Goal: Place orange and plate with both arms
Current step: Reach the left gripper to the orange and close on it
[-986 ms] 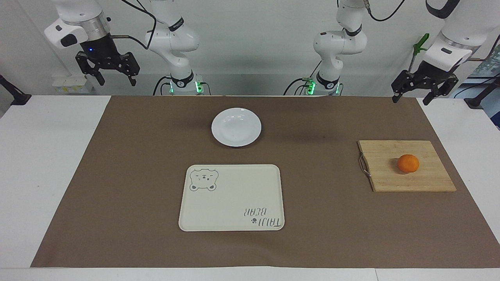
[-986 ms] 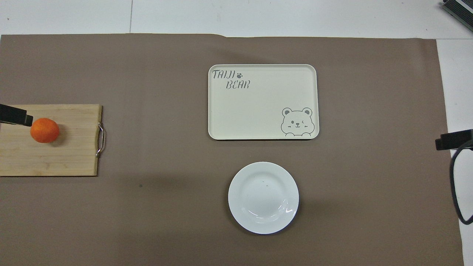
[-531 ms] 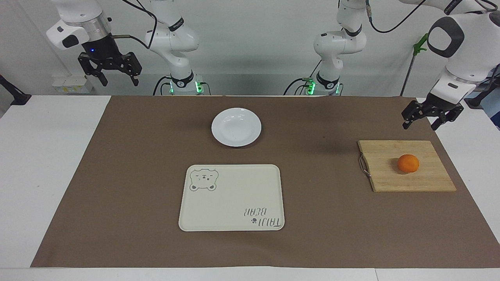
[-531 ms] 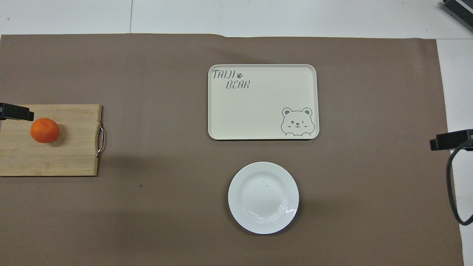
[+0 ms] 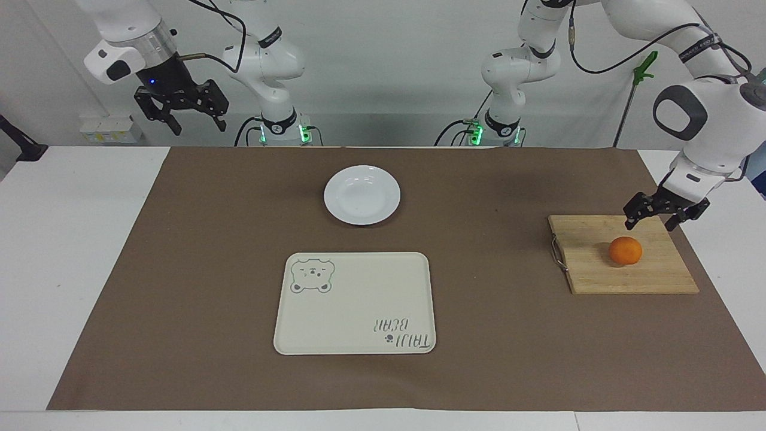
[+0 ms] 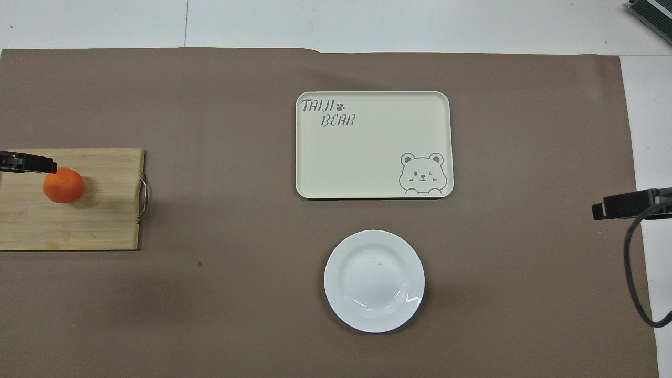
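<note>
The orange [image 5: 625,251] [image 6: 63,185] rests on a wooden cutting board [image 5: 622,278] at the left arm's end of the table. My left gripper [image 5: 649,226] hangs open over the board, well above the orange and not touching it. In the overhead view only one of its fingers [image 6: 31,164] shows, at the orange's edge. The white plate [image 5: 361,195] [image 6: 374,281] lies empty mid-table, close to the robots. My right gripper [image 5: 200,129] is open and high up, over the right arm's end of the table.
A cream tray with a bear drawing [image 5: 355,303] [image 6: 374,145] lies empty, farther from the robots than the plate. The board has a metal handle [image 5: 557,254] on the side toward the tray. A brown mat [image 5: 179,269] covers most of the table.
My left gripper has come down from high over the table's edge to over the board, still well above the orange. My right gripper has drifted slightly toward the middle. Orange and plate have not moved.
</note>
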`<state>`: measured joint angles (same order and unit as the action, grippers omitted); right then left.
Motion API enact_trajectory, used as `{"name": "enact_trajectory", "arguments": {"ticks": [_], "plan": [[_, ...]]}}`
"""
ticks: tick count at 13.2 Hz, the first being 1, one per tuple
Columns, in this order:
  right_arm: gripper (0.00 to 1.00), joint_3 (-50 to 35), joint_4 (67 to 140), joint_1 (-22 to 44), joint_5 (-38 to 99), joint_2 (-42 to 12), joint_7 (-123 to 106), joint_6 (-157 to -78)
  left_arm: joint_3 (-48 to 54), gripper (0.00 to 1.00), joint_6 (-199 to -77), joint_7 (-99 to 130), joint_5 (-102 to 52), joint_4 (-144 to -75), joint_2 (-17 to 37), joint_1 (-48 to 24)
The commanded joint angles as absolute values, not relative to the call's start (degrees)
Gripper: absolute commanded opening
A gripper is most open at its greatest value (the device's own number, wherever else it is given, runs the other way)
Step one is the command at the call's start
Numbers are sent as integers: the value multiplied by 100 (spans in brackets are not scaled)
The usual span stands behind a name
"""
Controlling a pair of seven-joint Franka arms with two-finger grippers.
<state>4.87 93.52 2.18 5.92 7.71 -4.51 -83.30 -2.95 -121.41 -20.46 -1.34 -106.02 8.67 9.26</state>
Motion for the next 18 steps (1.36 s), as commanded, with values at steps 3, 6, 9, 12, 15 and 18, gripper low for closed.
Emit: {"name": "enact_trajectory", "arguments": {"ticks": [3,6,9,12,15,18], "plan": [[100,492,9764,114,1105,1037,-1116,-8341,-246,100,-13162,-2259,-149,-11547,835,949],[100,501,9835,9,1449,1037,-1116,-8376,-272,100,-13781,-2460,-106,-11689,949,1011],[100,501,9853,0,1582,1037,-1125,-8393,-272,100,-14506,-2672,491,-12091,1028,1107],[100,501,9923,-9,1722,1037,-1125,-8420,-264,100,-14704,-2654,492,-12296,1063,1090],[100,501,9932,-9,1767,1037,-1116,-8420,-264,100,-14792,-2628,492,-12322,1125,1099],[100,501,9940,-9,1836,1037,-1125,-8420,-264,44,-14827,-2672,492,-12305,1134,1099]]}}
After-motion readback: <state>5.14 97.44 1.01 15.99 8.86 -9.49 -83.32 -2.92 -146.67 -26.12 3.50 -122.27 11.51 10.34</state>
